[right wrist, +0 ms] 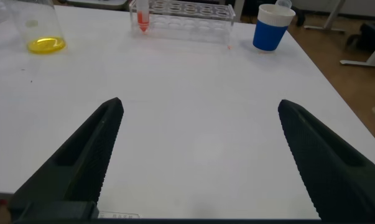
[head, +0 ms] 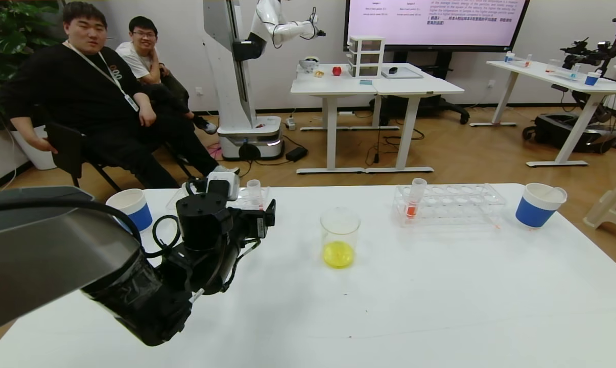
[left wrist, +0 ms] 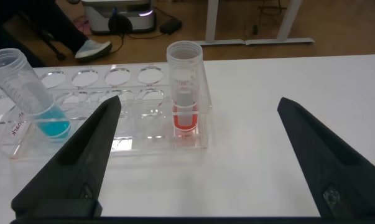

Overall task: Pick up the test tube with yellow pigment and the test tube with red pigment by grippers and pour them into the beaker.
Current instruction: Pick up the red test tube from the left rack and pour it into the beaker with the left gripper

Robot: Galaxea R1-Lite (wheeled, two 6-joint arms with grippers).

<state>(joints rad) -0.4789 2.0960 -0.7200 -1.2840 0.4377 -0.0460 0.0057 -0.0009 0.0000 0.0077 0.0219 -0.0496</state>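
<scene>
The beaker [head: 339,225] stands mid-table with yellow liquid in its bottom; it also shows in the right wrist view [right wrist: 43,28]. No tube with yellow liquid is in view. My left gripper [left wrist: 198,102] is open and empty, low over the table just before the left rack [left wrist: 112,134]. A tube with red liquid [left wrist: 185,87] stands upright in that rack's end hole. Another tube with orange-red liquid [head: 414,199] stands in the right rack [head: 456,204]. I cannot tell which one is the deeper red. My right gripper [right wrist: 199,106] is open and empty over bare table, out of the head view.
A tilted tube with blue liquid [left wrist: 28,93] sits at the left rack's far end. Blue-and-white paper cups stand at the table's back left [head: 132,207] and back right [head: 540,204]. Two people sit behind the table's left side.
</scene>
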